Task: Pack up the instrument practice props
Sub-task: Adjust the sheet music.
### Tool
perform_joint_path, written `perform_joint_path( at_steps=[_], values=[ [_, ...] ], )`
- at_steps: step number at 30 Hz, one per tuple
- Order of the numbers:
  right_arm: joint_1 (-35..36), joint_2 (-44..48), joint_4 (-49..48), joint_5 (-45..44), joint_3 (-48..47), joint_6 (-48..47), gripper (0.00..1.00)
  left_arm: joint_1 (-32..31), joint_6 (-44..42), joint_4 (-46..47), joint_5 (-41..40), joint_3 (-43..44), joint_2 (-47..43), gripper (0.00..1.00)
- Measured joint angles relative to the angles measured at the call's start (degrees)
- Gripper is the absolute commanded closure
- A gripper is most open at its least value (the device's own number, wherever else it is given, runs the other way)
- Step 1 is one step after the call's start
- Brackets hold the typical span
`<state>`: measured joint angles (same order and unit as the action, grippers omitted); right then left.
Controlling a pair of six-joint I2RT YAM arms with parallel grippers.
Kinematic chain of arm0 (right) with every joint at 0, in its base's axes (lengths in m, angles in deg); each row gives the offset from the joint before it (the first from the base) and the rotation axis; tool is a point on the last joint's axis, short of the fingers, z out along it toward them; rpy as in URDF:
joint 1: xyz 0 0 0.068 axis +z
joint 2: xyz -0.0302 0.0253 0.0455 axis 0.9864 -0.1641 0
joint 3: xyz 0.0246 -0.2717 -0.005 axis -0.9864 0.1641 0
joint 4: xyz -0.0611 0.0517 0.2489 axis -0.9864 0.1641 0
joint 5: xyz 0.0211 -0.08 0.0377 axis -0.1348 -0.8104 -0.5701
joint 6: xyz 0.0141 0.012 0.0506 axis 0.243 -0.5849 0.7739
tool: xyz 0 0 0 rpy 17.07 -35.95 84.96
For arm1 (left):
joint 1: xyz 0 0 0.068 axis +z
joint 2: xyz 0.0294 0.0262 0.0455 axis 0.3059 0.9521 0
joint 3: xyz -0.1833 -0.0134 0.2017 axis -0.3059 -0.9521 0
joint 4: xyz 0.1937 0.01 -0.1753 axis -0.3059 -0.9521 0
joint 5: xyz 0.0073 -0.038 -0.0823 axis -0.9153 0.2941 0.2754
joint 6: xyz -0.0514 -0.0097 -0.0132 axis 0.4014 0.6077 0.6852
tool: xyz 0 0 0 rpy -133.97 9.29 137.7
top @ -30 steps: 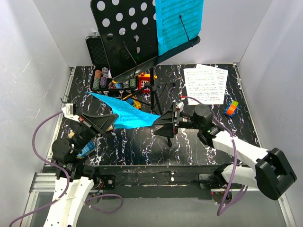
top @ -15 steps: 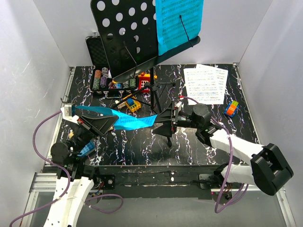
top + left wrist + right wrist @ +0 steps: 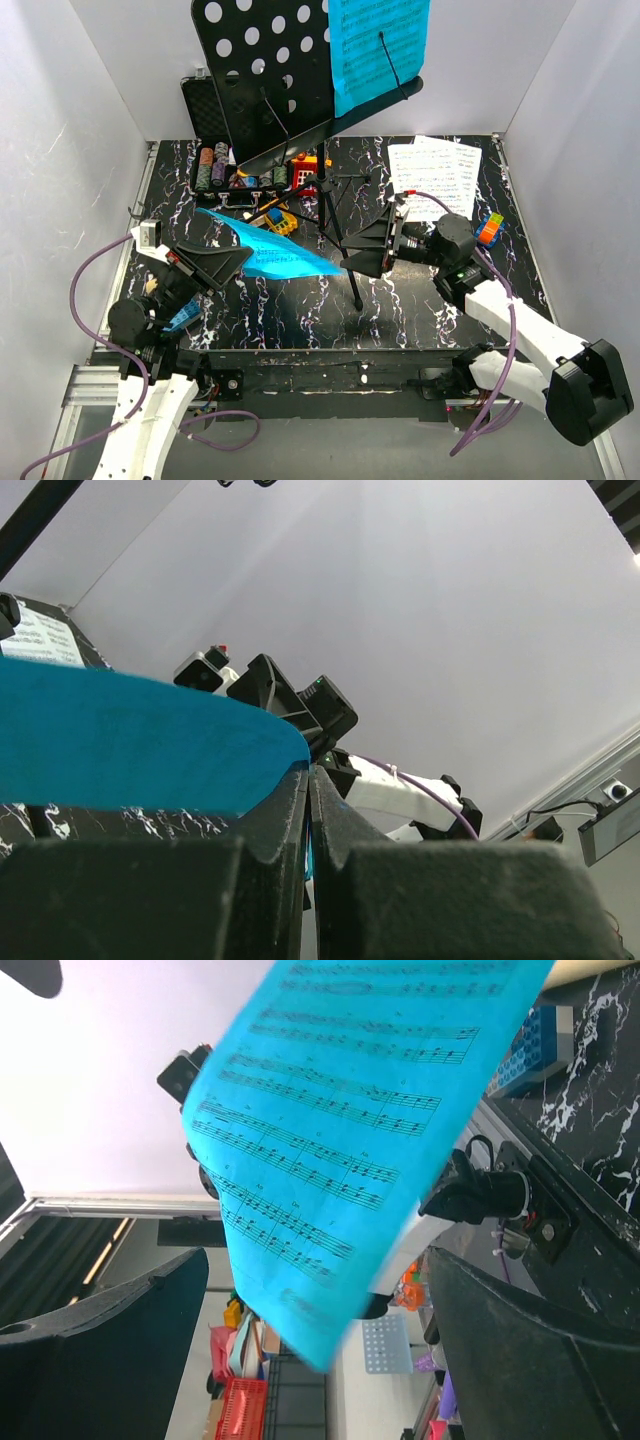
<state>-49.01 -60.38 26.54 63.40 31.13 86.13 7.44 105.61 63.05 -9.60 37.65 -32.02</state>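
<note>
The black music stand [image 3: 268, 75] rises at the back centre on tripod legs [image 3: 338, 215]. One blue sheet-music page [image 3: 378, 50] rests on its hole-punched desk. A second blue page [image 3: 275, 255] hangs over the table's left half, and my left gripper [image 3: 236, 260] is shut on its near edge. In the left wrist view the page [image 3: 120, 740] runs out from between the closed fingers of that gripper [image 3: 308, 780]. My right gripper [image 3: 362, 255] stands open just right of the tripod, facing the page's free corner [image 3: 340, 1130]. That gripper [image 3: 320, 1360] touches nothing.
White music pages [image 3: 435, 178] lie at the back right. A black case of poker chips [image 3: 225, 165] and small toy blocks [image 3: 275, 220] sit at the stand's foot. A coloured cube [image 3: 489, 229] is by the right wall. White walls enclose three sides.
My right gripper has drawn back to the right, away from the blue page's free corner. The page still droops from the left gripper alone.
</note>
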Motion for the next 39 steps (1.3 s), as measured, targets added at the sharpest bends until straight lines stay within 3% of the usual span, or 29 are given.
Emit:
perform_joint_path(
  at_steps=[14,25,39],
  values=[
    [2.01,-4.68,2.27,2.93,-0.39,-0.61,0.02,0.0,1.2,4.81,0.07,0.22,3.1,1.0],
    [3.74,-8.48,-11.39,2.93,-0.26,8.04,0.02,0.0,2.64,11.04,0.5,0.46,6.84,1.0],
    [3.85,-9.27,-17.31,3.21,1.7,12.7,0.02,0.0,-2.23,19.02,1.33,-0.5,6.82,1.0]
  ],
)
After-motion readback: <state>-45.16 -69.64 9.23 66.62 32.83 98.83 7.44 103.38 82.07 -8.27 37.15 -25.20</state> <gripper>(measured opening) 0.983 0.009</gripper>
